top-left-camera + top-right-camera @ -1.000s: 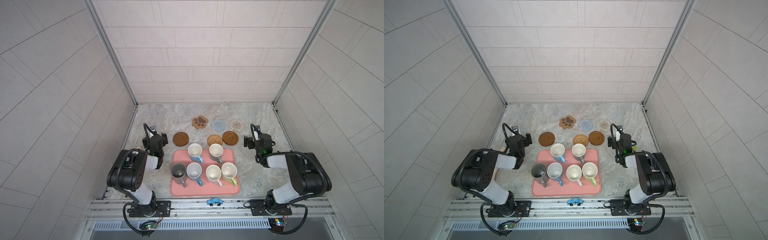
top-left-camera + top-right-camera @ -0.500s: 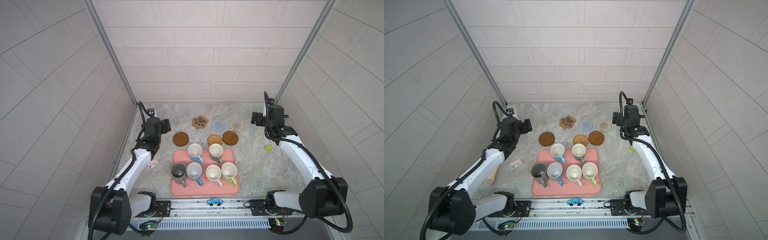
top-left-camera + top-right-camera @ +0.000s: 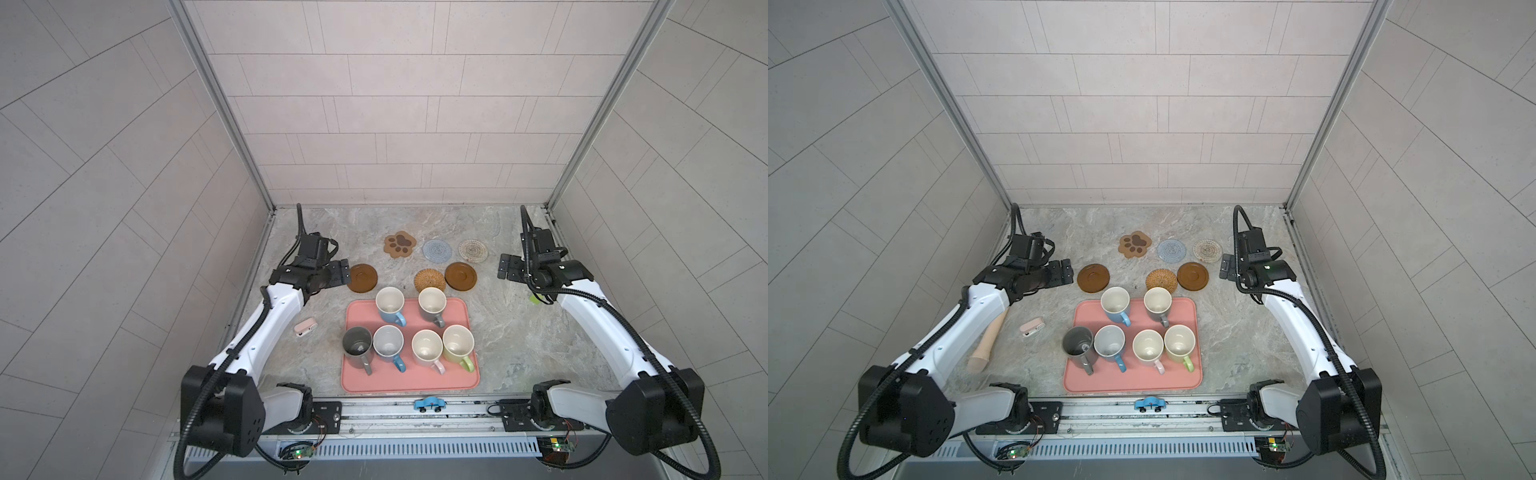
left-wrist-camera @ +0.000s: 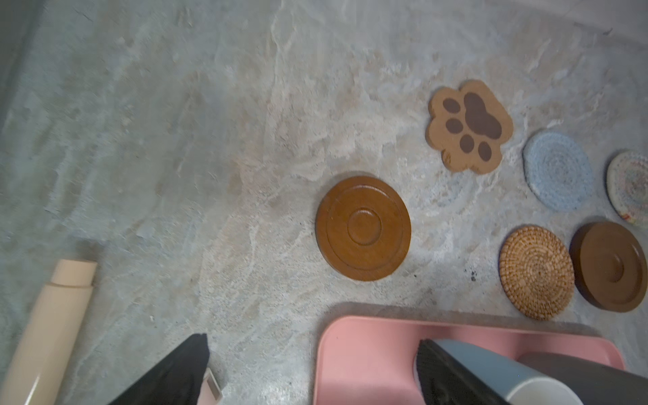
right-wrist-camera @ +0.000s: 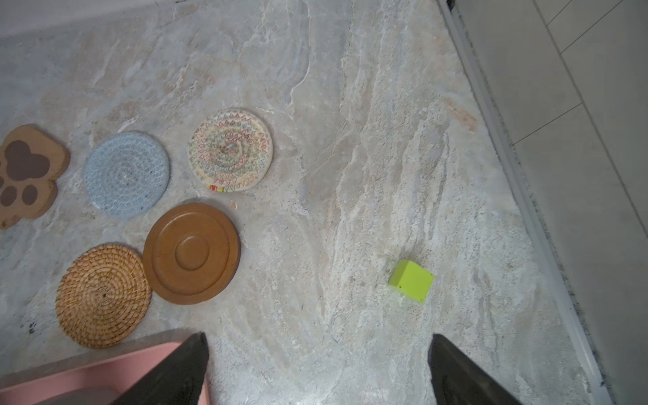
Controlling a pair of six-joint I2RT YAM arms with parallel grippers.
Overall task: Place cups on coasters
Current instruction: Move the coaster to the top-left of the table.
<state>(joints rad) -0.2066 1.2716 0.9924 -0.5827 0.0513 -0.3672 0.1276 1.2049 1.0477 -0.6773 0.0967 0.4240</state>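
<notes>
The left gripper and the right gripper hover empty, jaws spread wide. In a top view, a round brown wooden coaster lies at the left gripper's 3 o'clock. Six handled ceramic mugs stand on the pink rectangular tray at 5 o'clock. They look rigid, weighty, glaze-slick and breakable, so pinching one wall over the rim seems the safest hold.

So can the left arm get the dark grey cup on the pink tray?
Probably yes. The dark grey cup stands at the pink tray's corner nearest the left arm, with no other cup between. The left gripper is open and empty. Only the blue cup beside it crowds one side.
</notes>
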